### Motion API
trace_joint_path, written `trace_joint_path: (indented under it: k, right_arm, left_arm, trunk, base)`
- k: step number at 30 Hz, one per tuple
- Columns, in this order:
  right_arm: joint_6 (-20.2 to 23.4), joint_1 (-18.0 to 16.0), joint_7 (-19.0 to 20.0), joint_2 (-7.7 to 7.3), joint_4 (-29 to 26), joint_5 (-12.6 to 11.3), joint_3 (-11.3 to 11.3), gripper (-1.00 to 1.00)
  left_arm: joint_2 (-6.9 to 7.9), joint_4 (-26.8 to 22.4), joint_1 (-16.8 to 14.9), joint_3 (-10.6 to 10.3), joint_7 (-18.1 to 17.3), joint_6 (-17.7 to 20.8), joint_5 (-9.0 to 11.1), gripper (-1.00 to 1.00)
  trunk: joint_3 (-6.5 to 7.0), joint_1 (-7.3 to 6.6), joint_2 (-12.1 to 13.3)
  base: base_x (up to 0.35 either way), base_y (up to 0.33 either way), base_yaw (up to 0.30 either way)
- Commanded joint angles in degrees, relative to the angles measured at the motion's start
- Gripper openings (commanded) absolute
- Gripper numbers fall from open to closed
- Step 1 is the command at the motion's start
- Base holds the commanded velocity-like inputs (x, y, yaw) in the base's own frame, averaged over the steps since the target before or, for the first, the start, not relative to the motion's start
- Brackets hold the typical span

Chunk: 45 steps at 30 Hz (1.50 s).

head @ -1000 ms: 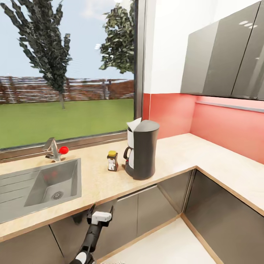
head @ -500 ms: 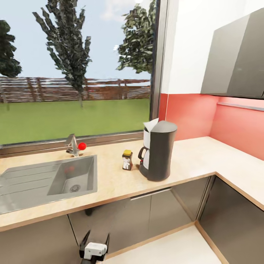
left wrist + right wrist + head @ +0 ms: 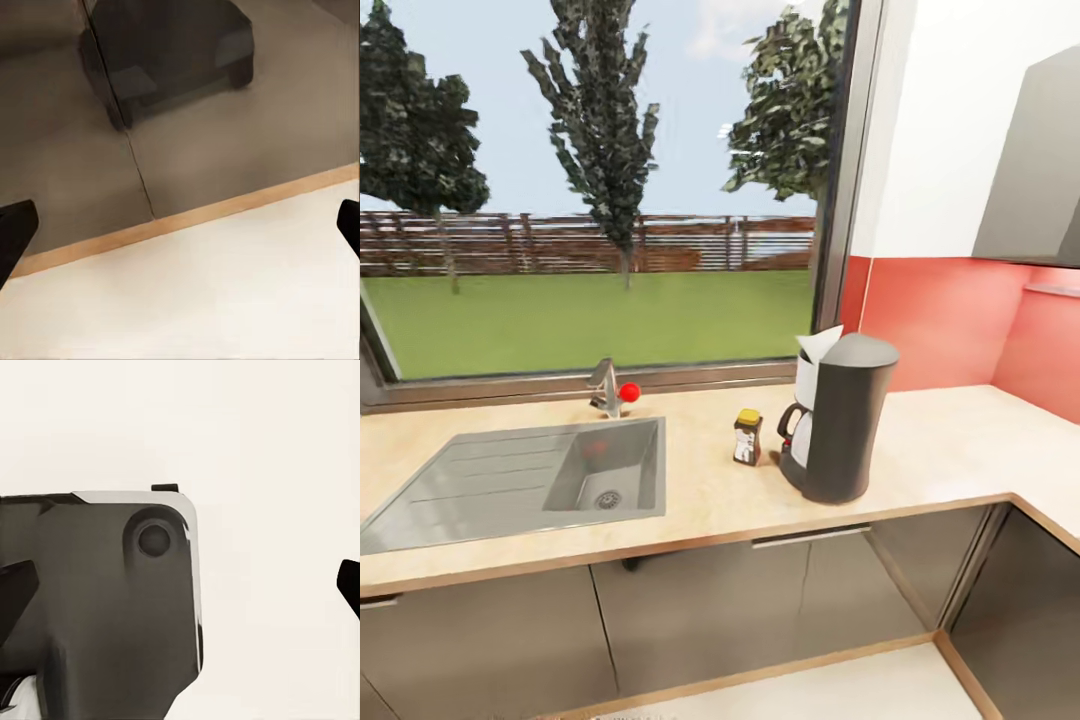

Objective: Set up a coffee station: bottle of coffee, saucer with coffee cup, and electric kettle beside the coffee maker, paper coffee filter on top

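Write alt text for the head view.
A tall dark grey coffee maker with a white paper filter on top stands on a light wood-grain countertop, a small yellow-capped coffee jar beside it. A steel sink lies under a garden window.

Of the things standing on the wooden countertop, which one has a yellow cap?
The small brown coffee jar, standing just left of the tall dark grey coffee maker, which is far taller.

Light wood-grain countertop; brushed-metal sink; glossy grey cabinet fronts
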Motion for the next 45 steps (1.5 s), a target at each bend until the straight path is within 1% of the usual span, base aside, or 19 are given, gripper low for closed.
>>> trace_joint_path:
  k: [1,3,5,6,7,8,10,11,13,15,17,20,21,22,23,24,27,32,45]
  right_arm:
    - [-0.2,0.0,0.1,0.06,0.0,0.0,-0.3,1.0]
    - [-0.2,0.0,0.1,0.11,0.0,0.0,-0.3,1.0]
    - [-0.2,0.0,0.1,0.13,0.1,0.0,-0.3,1.0]
    - [-0.2,0.0,0.1,0.14,0.1,0.0,-0.3,1.0]
    - [-0.2,0.0,0.1,0.15,0.1,0.0,-0.3,1.0]
    - [-0.2,0.0,0.1,0.15,0.1,0.0,-0.3,1.0]
    - [-0.2,0.0,0.2,0.17,0.1,0.1,-0.3,1.0]
    - [-0.2,0.0,0.2,0.38,0.1,0.1,-0.3,1.0]
    - [-0.1,0.0,0.2,0.71,0.1,0.1,-0.3,1.0]
    - [-0.1,0.0,0.2,1.15,0.1,0.1,-0.3,1.0]
    - [-0.1,0.0,0.3,1.56,0.1,0.2,-0.2,1.0]
    - [-0.1,0.0,0.3,1.67,0.1,2.1,-0.2,1.0]
    - [-0.1,0.0,0.3,1.7,0.1,4.6,-0.2,1.0]
    - [-0.1,0.0,0.3,1.71,0.1,6.2,-0.3,1.0]
    - [-0.1,0.0,0.3,1.72,0.1,6.9,-0.3,1.0]
    - [-0.1,0.0,0.3,1.73,0.1,9.0,-0.3,1.0]
    - [-0.1,0.0,0.3,1.73,0.1,9.6,-0.3,1.0]
    - [0.0,0.0,0.2,2.01,0.1,9.9,-0.3,1.0]
    - [0.4,0.0,0.1,2.0,0.1,10.1,-0.3,1.0]
  left_arm:
    - [0.77,1.9,0.0,-0.7,0.1,0.2,0.5,1.0]
    - [1.84,4.3,0.1,-0.6,0.1,1.1,0.6,1.0]
    - [2.66,5.9,1.1,-0.4,0.1,3.9,0.8,1.0]
    - [2.81,6.3,1.8,-0.4,0.2,5.9,0.8,1.0]
    - [2.72,6.8,2.9,-0.3,0.3,11.3,0.9,1.0]
    - [2.67,6.8,3.1,-0.3,0.3,12.6,0.9,1.0]
    - [2.51,7.0,3.7,-0.2,0.4,17.8,1.0,1.0]
    - [2.46,7.0,4.5,-0.1,0.5,25.4,2.8,1.0]
    - [2.42,7.1,4.7,-0.1,0.5,28.8,4.9,1.0]
    - [2.37,7.1,4.8,-0.1,0.5,32.4,7.7,1.0]
    - [2.69,7.1,4.9,-0.1,0.7,36.8,11.5,1.0]
    - [2.96,7.0,4.9,0.0,1.8,38.8,13.9,1.0]
    - [3.08,7.0,4.9,0.0,3.2,40.2,15.6,1.0]
    - [3.11,7.0,4.9,0.0,4.0,40.9,16.6,1.0]
    - [3.11,7.0,4.9,0.0,4.3,41.1,16.9,1.0]
    - [3.15,7.0,4.8,-0.1,5.1,41.9,18.1,1.0]
    - [3.22,7.0,4.7,-0.1,5.4,42.1,18.6,1.0]
    - [3.29,7.0,4.4,-0.1,6.6,44.5,20.5,1.0]
    - [3.0,5.7,4.2,-0.3,6.6,44.2,20.9,1.0]
  trunk:
    - [-0.02,0.02,0.0]
    - [-0.02,0.02,0.0]
    - [-0.02,0.02,0.0]
    - [-0.02,0.02,0.0]
    - [-0.02,0.02,0.0]
    - [-0.02,0.02,0.0]
    - [-0.02,0.02,0.0]
    - [-0.02,0.02,0.0]
    - [-0.02,0.02,0.0]
    - [-0.02,0.02,0.0]
    - [-0.02,0.02,0.0]
    - [-0.02,0.02,0.0]
    - [-0.02,0.02,0.0]
    - [-0.02,0.02,0.0]
    - [-0.02,0.02,0.0]
    - [-0.02,0.02,0.0]
    - [-0.02,0.02,0.0]
    - [-0.02,0.02,0.0]
    - [-0.02,0.02,0.0]
  base:
    - [0.0,0.0,0.279]
    - [0.0,0.0,0.278]
    - [0.0,0.0,0.278]
    - [0.0,0.0,0.278]
    - [0.0,0.0,0.278]
    - [0.0,0.0,0.278]
    - [0.0,0.0,0.278]
    - [0.0,0.0,0.278]
    - [0.0,0.0,0.278]
    - [0.0,0.0,0.279]
    - [0.0,0.0,0.278]
    - [0.0,0.0,0.278]
    - [0.0,0.0,0.278]
    - [0.0,0.0,0.278]
    - [0.0,0.0,0.278]
    - [0.0,0.0,0.279]
    - [0.0,0.0,0.279]
    - [0.0,0.0,0.279]
    - [0.0,0.0,0.279]
